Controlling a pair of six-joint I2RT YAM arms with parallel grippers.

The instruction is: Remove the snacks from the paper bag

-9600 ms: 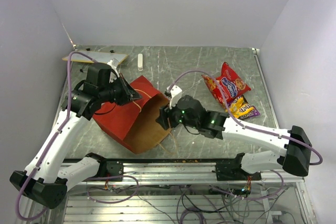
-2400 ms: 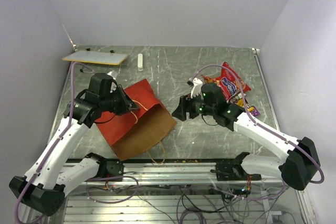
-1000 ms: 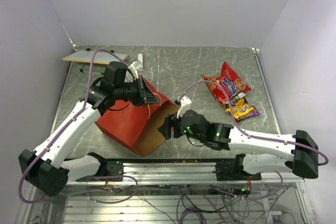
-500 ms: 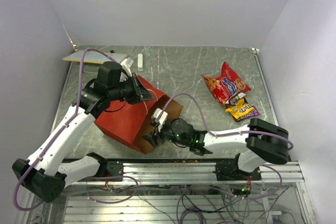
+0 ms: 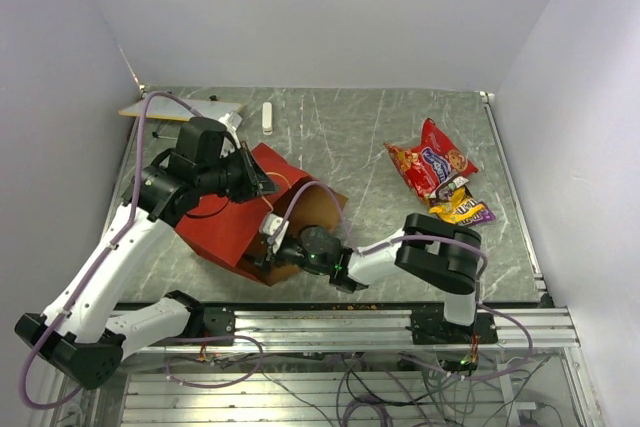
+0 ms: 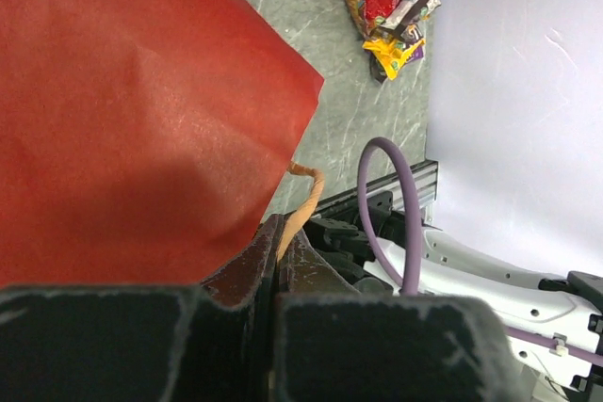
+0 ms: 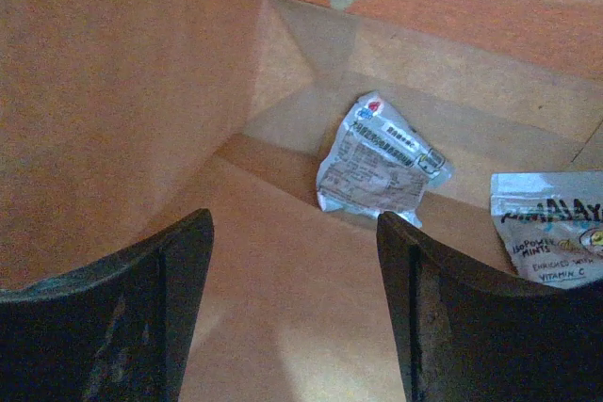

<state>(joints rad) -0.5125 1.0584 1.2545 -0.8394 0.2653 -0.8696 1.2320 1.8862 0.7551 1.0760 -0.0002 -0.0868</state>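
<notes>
**Right tool [image 7: 292,317] open inside the paper bag [image 7: 113,91], two packets lying at its bottom**

The right tool's dark fingers [image 7: 113,317] stand wide apart, with nothing between them but the bag's brown kraft floor. At 1 o'clock from it, against the back fold, lies a crumpled silver packet [image 7: 377,162] with a blue-and-red corner. Its print is too fine to read. At 3 o'clock a white packet [image 7: 551,228] is cut off by the frame edge. "MINTS" and "VITAMIN C" can be read on it, but the larger line above shows only in part.

Seen from above, the right tool is buried in the bag's mouth and hidden by its own wrist. The bag lies on its side on the table [image 5: 350,127], at about 8 o'clock from the table's middle, red outside up and mouth toward 3 o'clock.

The left tool [image 6: 278,261] is clamped tight on the bag's tan string handle [image 6: 303,197], clear of the rim.

Well apart from the bag, at 3 o'clock on the table, rests a red cookie bag [image 5: 432,162] with a blue logo whose lettering is too small to read. Touching it at 5 o'clock are a yellow-orange packet [image 5: 455,209] and a purple wrapper [image 5: 482,215]. A dark-and-silver scrap between them is too small to make out.
</notes>
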